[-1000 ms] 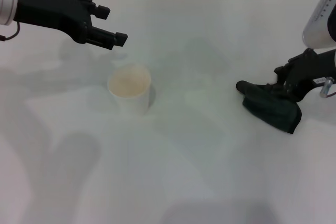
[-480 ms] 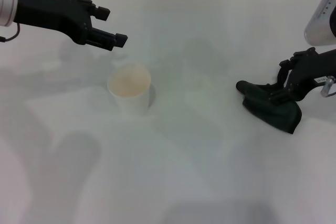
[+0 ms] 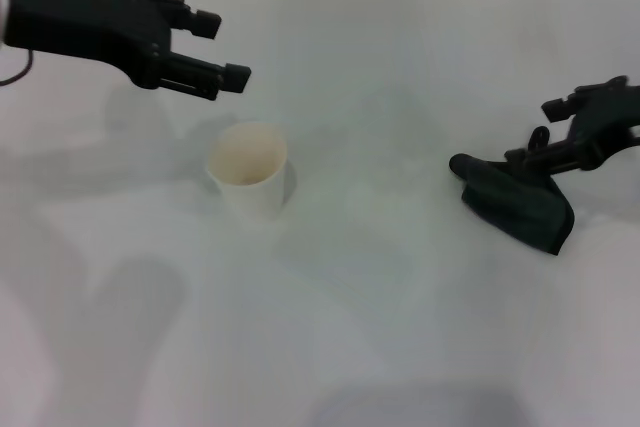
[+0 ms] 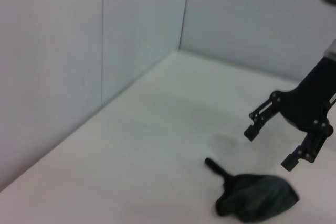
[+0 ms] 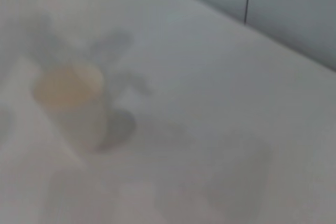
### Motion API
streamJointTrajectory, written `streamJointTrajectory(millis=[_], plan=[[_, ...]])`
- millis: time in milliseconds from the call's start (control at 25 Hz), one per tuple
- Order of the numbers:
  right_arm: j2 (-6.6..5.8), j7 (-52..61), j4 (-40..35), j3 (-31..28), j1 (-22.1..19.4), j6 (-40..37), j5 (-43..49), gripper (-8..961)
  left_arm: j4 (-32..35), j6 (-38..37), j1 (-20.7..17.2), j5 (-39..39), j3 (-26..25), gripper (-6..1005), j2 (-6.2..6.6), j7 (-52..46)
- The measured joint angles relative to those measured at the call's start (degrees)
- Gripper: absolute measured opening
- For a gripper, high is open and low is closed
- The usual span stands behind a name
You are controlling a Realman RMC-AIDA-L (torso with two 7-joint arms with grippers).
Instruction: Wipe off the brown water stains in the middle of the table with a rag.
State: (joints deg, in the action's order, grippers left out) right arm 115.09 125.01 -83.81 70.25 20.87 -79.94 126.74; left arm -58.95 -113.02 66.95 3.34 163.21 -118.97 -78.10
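**Rag and right pincer: relative position**

Rag (image 3: pixel 520 202): dark, crumpled into a low heap, flat on the worktop (image 3: pixel 400 347), on the robot's right, well apart from the middle. Thin twisted tail pointing toward the middle; bulk toward the right and the near edge. Long axis therefore slanted, tail to bulk, across the reach of the right arm.

Right pincer (image 3: pixel 535 134): spread, nothing pinched. Positioned just above and slightly beyond the rag, over the tail end. Separated from the cloth by a small gap in the left wrist view. Clearly the nearer arm; rag directly below and a little toward the robot.

Left pincer (image 3: pixel 222 47): spread, nothing held, raised at the far left, just beyond a white cup (image 3: pixel 248 167). Well apart from the rag.

Middle of the worktop: pale, no brown stain discernible in either the head view or the right wrist view; only faint shadows. Tan tint seen inside the cup only.

Judged stage: consistent with a rag just laid down after wiping a now stain-free surface.
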Motion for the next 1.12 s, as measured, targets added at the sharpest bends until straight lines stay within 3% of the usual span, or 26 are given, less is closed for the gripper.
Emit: streamJointTrajectory(millis=[160, 280, 520, 720, 880, 1120], plan=[[-0.27, -4.16, 4.09, -9.75, -0.24, -5.76, -8.27, 857, -1.05, -2.49, -1.92, 1.47, 0.0, 861, -0.2, -2.97], [-0.25, -5.85, 8.15, -13.79, 0.33, -7.86, -9.53, 857, 2.97, -2.81, -3.56, 0.71, 0.01, 862, -0.24, -5.27], [-0.79, -9.03, 12.93, -14.31, 2.05, -7.62, -9.61, 857, 11.42, -3.05, -5.33, -1.31, 0.01, 862, -0.16, -9.48], [-0.36, -12.34, 15.96, -15.26, 4.31, -7.0, -9.83, 857, 14.78, -3.01, -8.28, -1.24, 0.0, 861, 0.3, -8.43], [-0.3, -14.84, 18.41, -15.45, 5.09, -6.57, -11.11, 857, 14.09, -2.55, -10.4, -1.49, -0.01, 862, 0.1, -1.04], [0.01, -20.47, 23.44, -15.69, 5.2, -6.19, -13.15, 857, 16.72, -0.52, -15.67, 5.04, -0.09, 861, -0.1, 9.85]])
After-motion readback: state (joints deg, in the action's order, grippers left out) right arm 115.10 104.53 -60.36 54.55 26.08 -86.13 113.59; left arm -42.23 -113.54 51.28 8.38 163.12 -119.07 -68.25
